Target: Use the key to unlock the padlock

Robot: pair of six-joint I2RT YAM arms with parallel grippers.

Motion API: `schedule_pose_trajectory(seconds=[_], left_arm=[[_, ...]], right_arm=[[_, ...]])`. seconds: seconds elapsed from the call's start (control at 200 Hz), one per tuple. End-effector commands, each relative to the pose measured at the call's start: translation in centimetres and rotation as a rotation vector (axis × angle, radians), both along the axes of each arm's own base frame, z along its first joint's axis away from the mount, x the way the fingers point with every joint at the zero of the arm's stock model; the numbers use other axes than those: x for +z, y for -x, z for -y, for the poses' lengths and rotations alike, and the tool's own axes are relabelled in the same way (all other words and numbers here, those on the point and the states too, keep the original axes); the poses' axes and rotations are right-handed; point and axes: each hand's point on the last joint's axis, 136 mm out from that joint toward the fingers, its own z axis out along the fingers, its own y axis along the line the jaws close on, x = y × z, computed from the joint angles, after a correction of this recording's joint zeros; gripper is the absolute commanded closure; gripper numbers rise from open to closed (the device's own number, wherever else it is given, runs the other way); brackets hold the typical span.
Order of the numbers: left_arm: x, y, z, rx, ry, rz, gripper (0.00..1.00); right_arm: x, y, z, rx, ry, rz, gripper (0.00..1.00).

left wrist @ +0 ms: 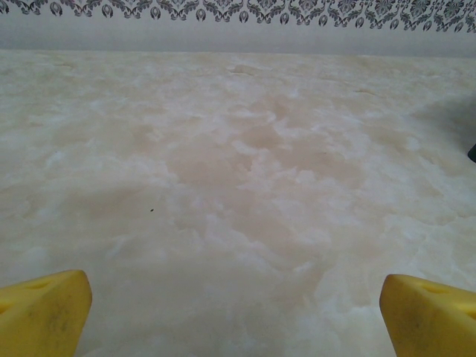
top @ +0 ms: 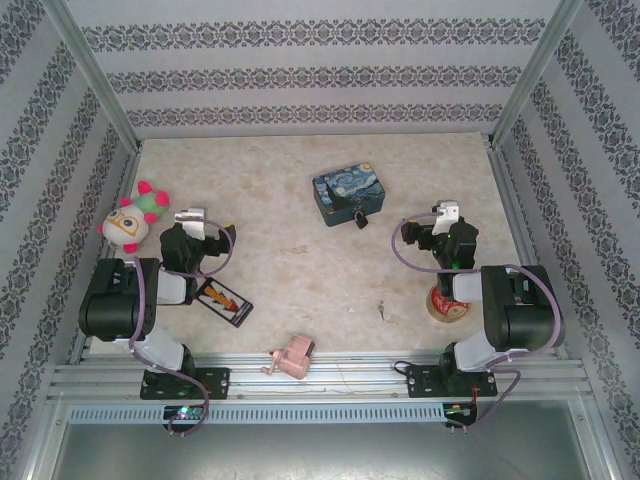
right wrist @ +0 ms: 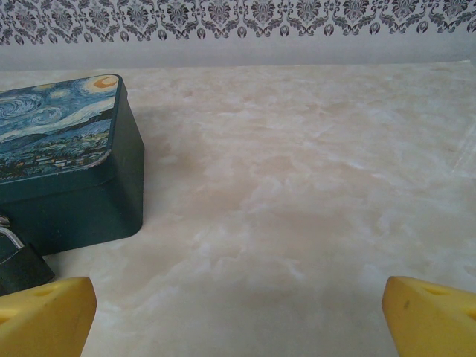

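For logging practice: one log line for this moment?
left gripper open | right gripper open | padlock by tin | key untouched

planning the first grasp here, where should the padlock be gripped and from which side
Grip the padlock by its dark body, not the thin shackle, which rises toward the blue tin. Come from the near, open side: the tin's wall stands right behind it. The open right gripper looks closest.

Starry-night blue tin [top: 347, 194] sitting far centre on the marbled table [top: 280, 250], pink-and-white plush toy [top: 133, 218] at far left, dark card [top: 226, 301] lying near left, pink gadget [top: 290, 359] at the front edge
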Motion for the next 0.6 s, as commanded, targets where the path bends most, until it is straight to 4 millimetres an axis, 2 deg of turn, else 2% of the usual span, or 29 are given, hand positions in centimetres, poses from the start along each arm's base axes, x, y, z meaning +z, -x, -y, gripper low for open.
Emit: schedule_pose_trajectory(seconds=[0.0, 0.24, 0.365, 0.595], left_arm=[[0.2, 0.0, -0.4, 0.004, -0.005, 0.003, 0.01], [0.8, 0.1, -0.1, -0.009, -0.006, 0.012, 0.01], [1.1, 0.1, -0.1, -0.004, -0.013, 0.009, 0.01], [3.9, 1.3, -1.1, 0.066, -0.009, 0.048, 0.01]], right_arm=[[0.7, -0.5, -0.1, 0.001, 0.010, 0.023, 0.02], [1.0, -0.7, 0.2, -0.017, 0.017, 0.009, 0.02], [1.8, -0.8, 0.4, -0.034, 0.014, 0.002, 0.02], [3.0, -0.6, 1.2, -0.087, 0.019, -0.005, 0.02]])
